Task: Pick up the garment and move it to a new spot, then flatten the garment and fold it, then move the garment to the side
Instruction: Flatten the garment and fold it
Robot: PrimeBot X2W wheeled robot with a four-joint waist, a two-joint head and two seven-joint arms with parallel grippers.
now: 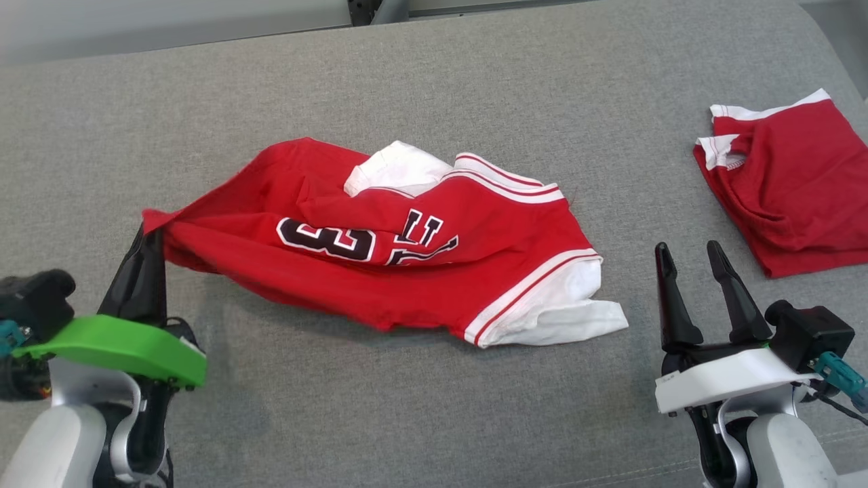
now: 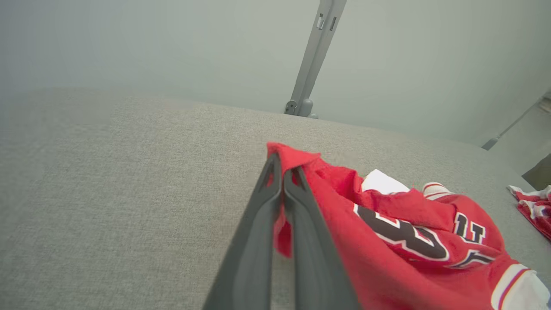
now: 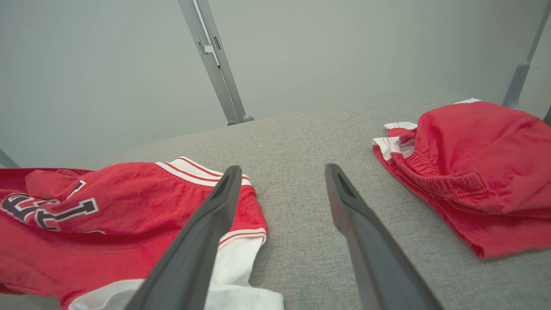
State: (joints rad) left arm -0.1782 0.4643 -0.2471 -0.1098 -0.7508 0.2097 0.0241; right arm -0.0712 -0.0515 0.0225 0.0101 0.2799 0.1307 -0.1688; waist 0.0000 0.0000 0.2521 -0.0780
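As the left end effector (image 1: 152,234) clamps the garment (image 1: 407,271) at nine o'clock and the right end effector (image 1: 687,247) gapes empty, flattening and folding are not yet done.

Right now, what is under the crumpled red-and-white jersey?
The grey fabric surface shows around the red-and-white jersey, whose pinched corner the left gripper holds raised. Anything beneath its bunched middle is covered.

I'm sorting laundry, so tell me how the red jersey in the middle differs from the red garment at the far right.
The jersey lies crumpled and spread out; the folded garment sits in a compact stack. The jersey shows black-and-white numbers; the folded garment shows no print. The left claw pinches the jersey's corner; the folded garment lies untouched, clear of the open right claw. Both are red with white trim, on the grey surface.
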